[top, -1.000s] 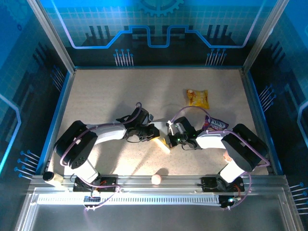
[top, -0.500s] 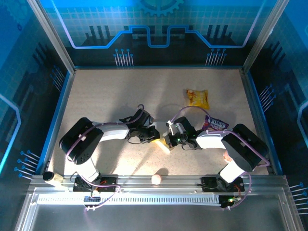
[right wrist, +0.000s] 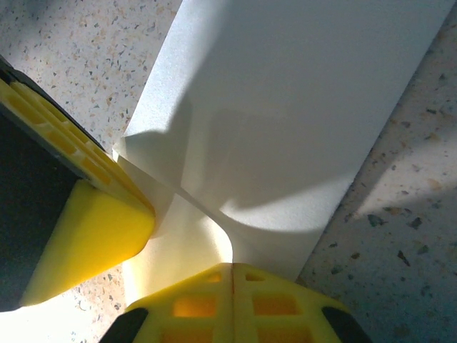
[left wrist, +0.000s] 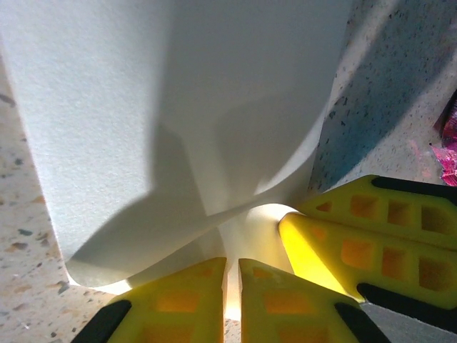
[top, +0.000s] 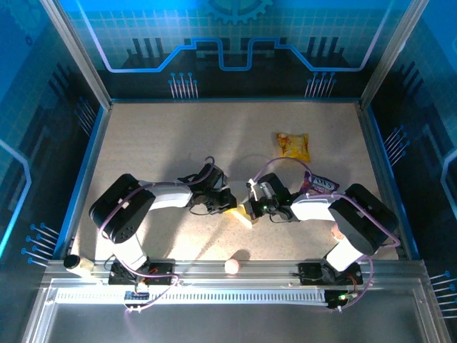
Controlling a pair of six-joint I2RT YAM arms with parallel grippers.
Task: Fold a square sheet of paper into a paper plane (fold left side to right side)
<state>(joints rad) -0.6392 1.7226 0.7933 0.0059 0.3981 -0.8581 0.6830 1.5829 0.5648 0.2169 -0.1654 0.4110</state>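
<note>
A speckled beige table (top: 157, 143) inside a blue-lit, aluminium-framed enclosure, where my two arms meet nose to nose near the middle of the surface, toward the near edge.

My left gripper (left wrist: 232, 270) has its yellow fingers drawn almost together, with just a thin slit between the pads, and the near edge of the sheet of paper (left wrist: 178, 107) runs down into that slit. My right gripper (right wrist: 232, 271) is pressed fully together, pinching the same sheet by a corner. Each wrist view catches a yellow finger of the other gripper just beside its own, against the paper.

The sheet is plain white and matte, a long narrow shape lying on the table and stretching away from both grippers. Close to the fingers one layer lifts and curls upward, casting soft shadows over the flat part. From above, a small pale wedge of it pokes out under the two grippers.

Well beyond sits a yellow snack packet (top: 293, 146), and a pink wrapper (top: 320, 184) lies beside my right arm; its lettering is too small to read. A small pinkish ball (top: 232, 266) rests by the near rail.
</note>
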